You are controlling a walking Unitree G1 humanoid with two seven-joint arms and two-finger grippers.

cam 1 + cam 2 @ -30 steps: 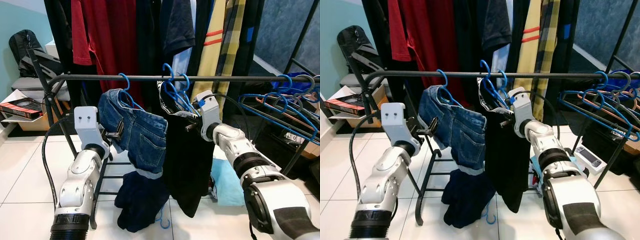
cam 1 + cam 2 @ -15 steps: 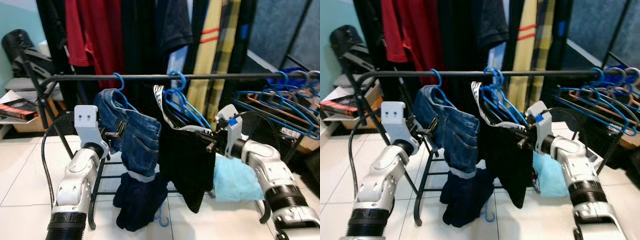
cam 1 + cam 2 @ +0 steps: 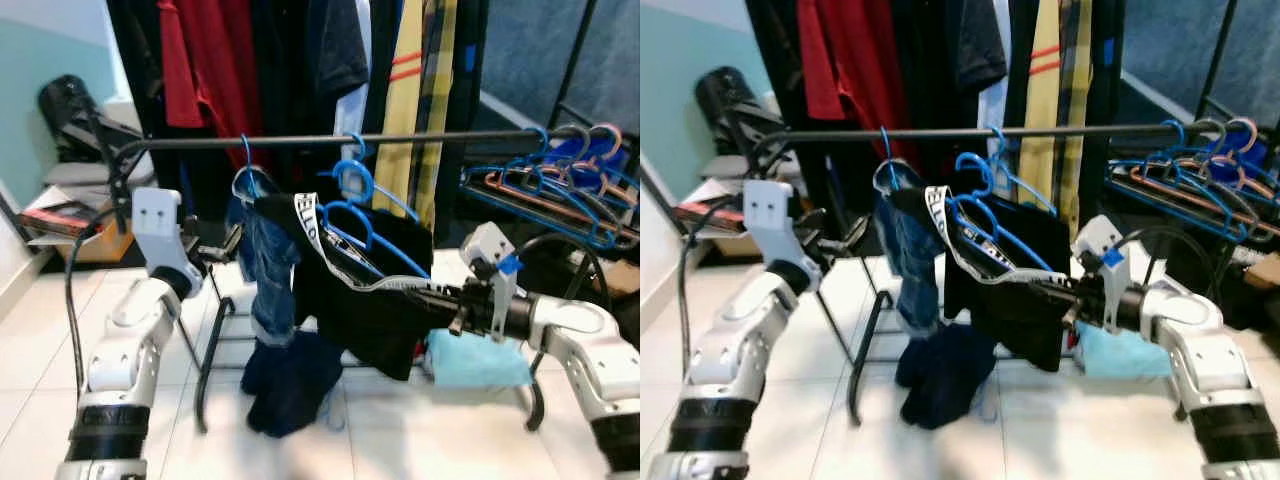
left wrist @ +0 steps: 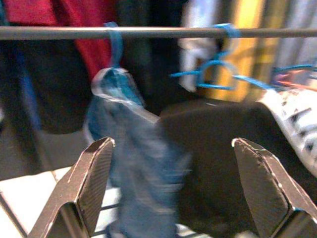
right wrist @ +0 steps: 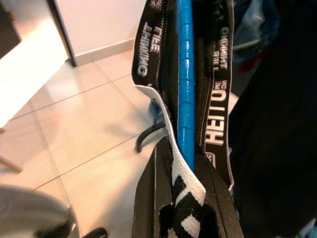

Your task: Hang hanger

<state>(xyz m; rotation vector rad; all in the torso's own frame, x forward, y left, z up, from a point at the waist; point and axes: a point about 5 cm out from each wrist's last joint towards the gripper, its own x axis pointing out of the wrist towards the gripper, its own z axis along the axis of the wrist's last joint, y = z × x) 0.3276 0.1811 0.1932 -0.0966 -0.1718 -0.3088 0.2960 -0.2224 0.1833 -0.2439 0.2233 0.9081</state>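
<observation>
A black rail (image 3: pixel 450 136) runs across at chest height. A blue hanger (image 3: pixel 352 182) carrying a black garment with a lettered waistband (image 3: pixel 380 320) hangs tilted, its hook just under the rail; I cannot tell whether it rests on it. My right gripper (image 3: pixel 452 300) is shut on the hanger's low end and the waistband; in the right wrist view the blue hanger arm (image 5: pixel 184 99) runs between the fingers (image 5: pixel 151 198). Jeans (image 3: pixel 268 270) hang from another blue hanger on the rail. My left gripper (image 3: pixel 225 243) is open, just left of the jeans (image 4: pixel 133 148).
Several empty blue hangers (image 3: pixel 540 190) crowd the rail's right end. Red (image 3: pixel 200 60), dark and yellow plaid (image 3: pixel 420 80) clothes hang behind. A dark garment (image 3: pixel 295 385) and a light blue cloth (image 3: pixel 478 360) lie on the white tile floor. A backpack (image 3: pixel 70 100) sits far left.
The view has shifted. My right gripper has drawn back to the right, pulling the hanger's end so the black garment tilts. The jeans have swung edge-on, away from the left gripper.
</observation>
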